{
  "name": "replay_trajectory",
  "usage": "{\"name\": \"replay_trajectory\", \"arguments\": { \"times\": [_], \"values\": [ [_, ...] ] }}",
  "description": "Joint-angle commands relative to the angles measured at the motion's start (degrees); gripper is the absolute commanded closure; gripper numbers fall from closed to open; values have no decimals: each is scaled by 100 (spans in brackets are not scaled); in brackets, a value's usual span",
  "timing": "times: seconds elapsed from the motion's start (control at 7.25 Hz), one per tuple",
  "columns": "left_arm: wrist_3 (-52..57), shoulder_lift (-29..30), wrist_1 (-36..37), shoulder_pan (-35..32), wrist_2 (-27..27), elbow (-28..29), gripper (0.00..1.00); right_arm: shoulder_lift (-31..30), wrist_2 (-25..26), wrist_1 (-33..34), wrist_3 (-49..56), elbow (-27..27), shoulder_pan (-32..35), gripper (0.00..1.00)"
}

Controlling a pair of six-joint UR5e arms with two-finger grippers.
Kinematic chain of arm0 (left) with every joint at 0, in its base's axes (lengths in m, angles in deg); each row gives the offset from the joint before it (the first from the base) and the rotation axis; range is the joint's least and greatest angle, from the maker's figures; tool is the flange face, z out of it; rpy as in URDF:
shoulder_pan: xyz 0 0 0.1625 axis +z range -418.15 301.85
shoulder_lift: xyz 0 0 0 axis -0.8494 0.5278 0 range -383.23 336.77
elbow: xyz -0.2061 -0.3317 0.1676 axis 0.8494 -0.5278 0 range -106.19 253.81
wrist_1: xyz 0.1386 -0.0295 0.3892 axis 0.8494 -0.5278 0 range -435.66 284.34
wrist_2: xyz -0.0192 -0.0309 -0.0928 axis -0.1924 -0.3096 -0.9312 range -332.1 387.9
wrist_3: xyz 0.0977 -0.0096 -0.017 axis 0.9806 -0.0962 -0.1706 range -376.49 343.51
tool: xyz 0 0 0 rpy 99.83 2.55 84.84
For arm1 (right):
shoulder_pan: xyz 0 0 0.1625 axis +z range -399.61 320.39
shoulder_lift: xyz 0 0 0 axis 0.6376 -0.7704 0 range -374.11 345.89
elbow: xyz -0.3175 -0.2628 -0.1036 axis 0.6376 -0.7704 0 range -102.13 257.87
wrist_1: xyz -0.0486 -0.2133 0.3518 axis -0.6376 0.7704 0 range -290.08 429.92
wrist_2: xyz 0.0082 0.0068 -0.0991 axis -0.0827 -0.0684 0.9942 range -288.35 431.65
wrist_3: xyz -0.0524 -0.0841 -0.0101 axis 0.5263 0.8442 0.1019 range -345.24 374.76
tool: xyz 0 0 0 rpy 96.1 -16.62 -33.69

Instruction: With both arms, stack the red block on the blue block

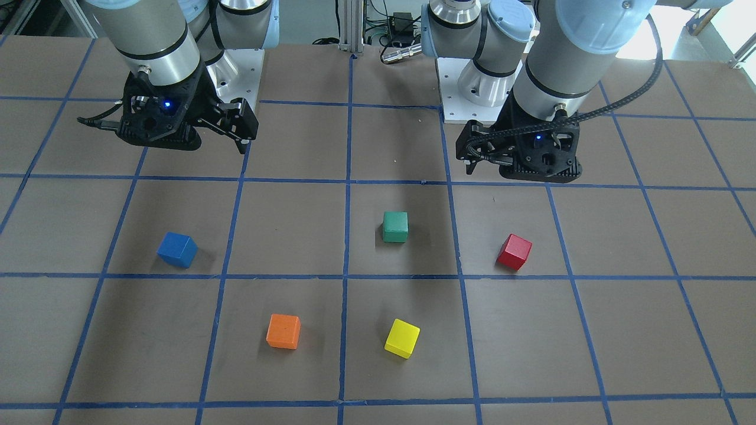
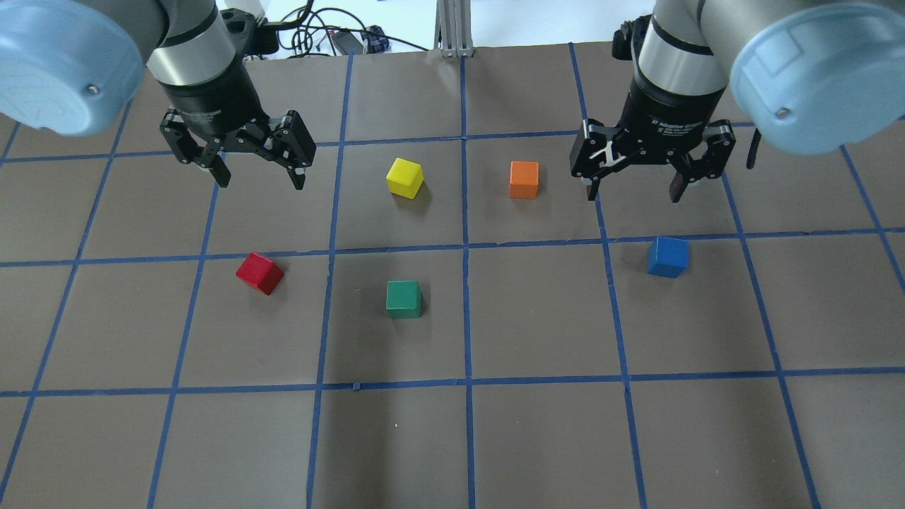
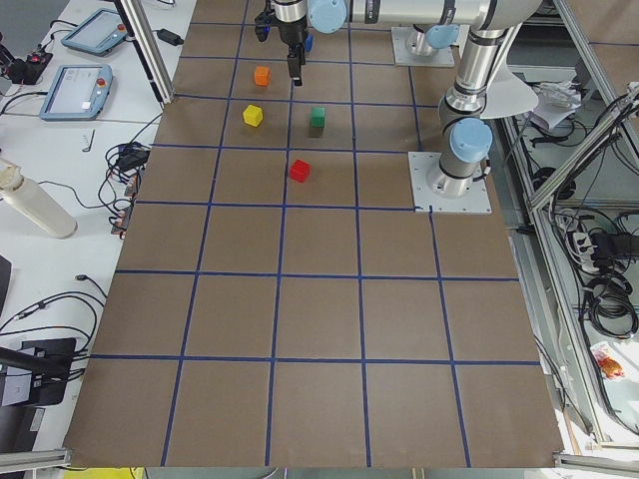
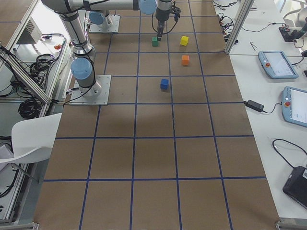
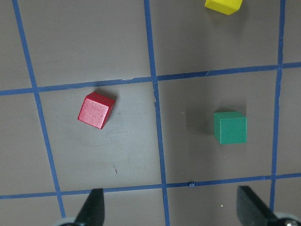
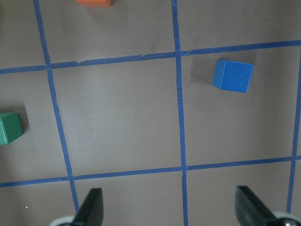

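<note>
The red block (image 2: 259, 273) lies on the brown table on my left side; it also shows in the front view (image 1: 514, 252) and the left wrist view (image 5: 96, 110). My left gripper (image 2: 260, 181) hangs open and empty above the table, beyond the red block, its fingers (image 5: 94, 209) wide apart. The blue block (image 2: 667, 256) lies on my right side, seen too in the front view (image 1: 177, 249) and the right wrist view (image 6: 233, 76). My right gripper (image 2: 633, 192) hangs open and empty above the table just beyond the blue block.
A green block (image 2: 404, 299) sits between the red and blue ones. A yellow block (image 2: 405, 177) and an orange block (image 2: 524, 179) lie farther out, between the two grippers. Blue tape lines grid the table (image 2: 537, 438).
</note>
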Motion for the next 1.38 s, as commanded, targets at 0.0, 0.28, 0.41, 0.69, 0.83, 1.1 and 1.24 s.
{"name": "replay_trajectory", "arguments": {
  "times": [0.0, 0.28, 0.41, 0.69, 0.83, 1.1, 1.24],
  "values": [
    [2, 13, 0, -1, 0, -5, 0, 15, -45, -9, 17, 5, 0, 0],
    [2, 4, 0, -1, 0, -5, 0, 15, -45, -9, 8, 14, 0, 0],
    [2, -30, 9, -1, 9, 4, 0, 15, -36, -9, 17, -4, 0, 0],
    [2, -48, 9, 8, 9, -4, 0, 15, -44, -9, 34, 5, -9, 0],
    [-6, -31, 9, 8, 9, -5, 0, 15, -45, -1, 17, 40, -9, 0],
    [-6, 57, 0, 8, 44, -13, 0, 24, -45, -1, -18, 118, 0, 0],
    [2, 31, 9, 17, 53, 13, 0, 24, -62, -1, -27, 154, 0, 0]
  ]
}}
